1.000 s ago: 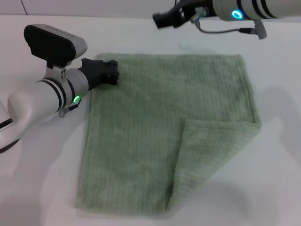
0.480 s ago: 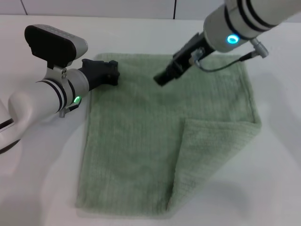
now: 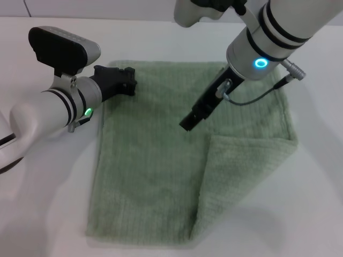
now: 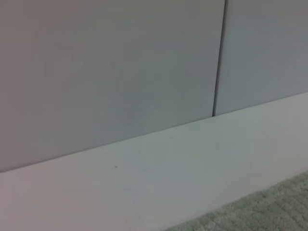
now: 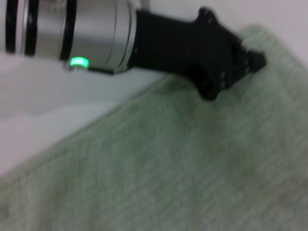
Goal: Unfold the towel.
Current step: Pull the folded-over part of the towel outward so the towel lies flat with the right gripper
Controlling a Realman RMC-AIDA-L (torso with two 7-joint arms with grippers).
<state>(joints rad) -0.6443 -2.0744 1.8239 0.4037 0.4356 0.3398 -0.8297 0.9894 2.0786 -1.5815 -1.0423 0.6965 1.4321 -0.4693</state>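
1. The right gripper [image 3: 190,122] has swept in from the far edge of the counter [image 3: 48,214] over the last second. It now hangs over the middle of the towel [image 3: 155,160], near the inner edge of the folded-over corner [image 3: 241,171].
2. The right gripper's fingers are open.
3. The left gripper [image 3: 127,81] has not shifted. It rests on the towel's far left corner, apparently pinning it there, and its fingers are closed on the cloth.
4. The towel lies spread flat on the white counter in front of the robot, except for its near right corner, which is doubled back onto the cloth as a triangular flap.
5. Judging by this approach, the right arm is lining up to take that flap and pull it outward, the one fold left to undo.
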